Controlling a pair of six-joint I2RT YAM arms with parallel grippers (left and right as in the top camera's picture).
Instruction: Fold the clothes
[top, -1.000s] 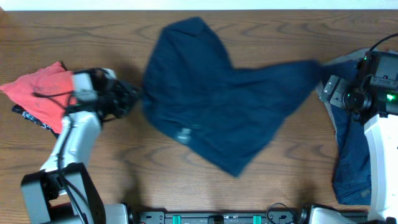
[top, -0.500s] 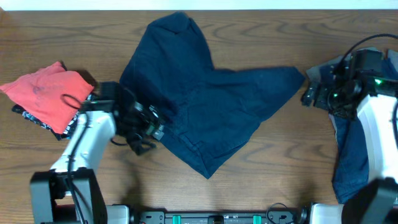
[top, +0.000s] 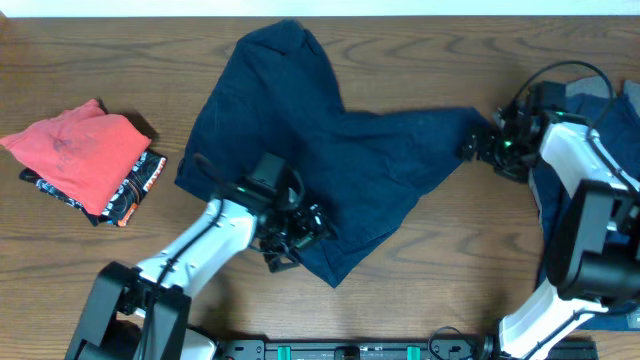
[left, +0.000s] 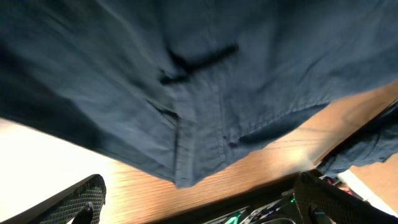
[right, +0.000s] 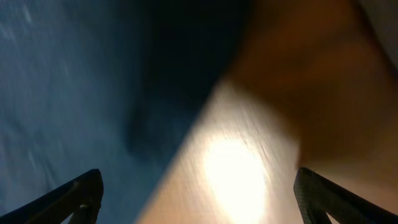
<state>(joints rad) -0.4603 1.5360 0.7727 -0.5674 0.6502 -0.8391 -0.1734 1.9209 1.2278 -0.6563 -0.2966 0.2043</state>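
Navy garment (top: 340, 150) right under L claw (top: 300, 233)

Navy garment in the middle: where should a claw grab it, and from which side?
Grip the navy garment by its pointed right tip: it tapers flat onto the table, so the open right claw beside it can likely pinch it from the right.

Left gripper (top: 300, 228) sits low at centre-front, jaws spread wide; right gripper (top: 472, 148) (jaws likewise apart) points inward.
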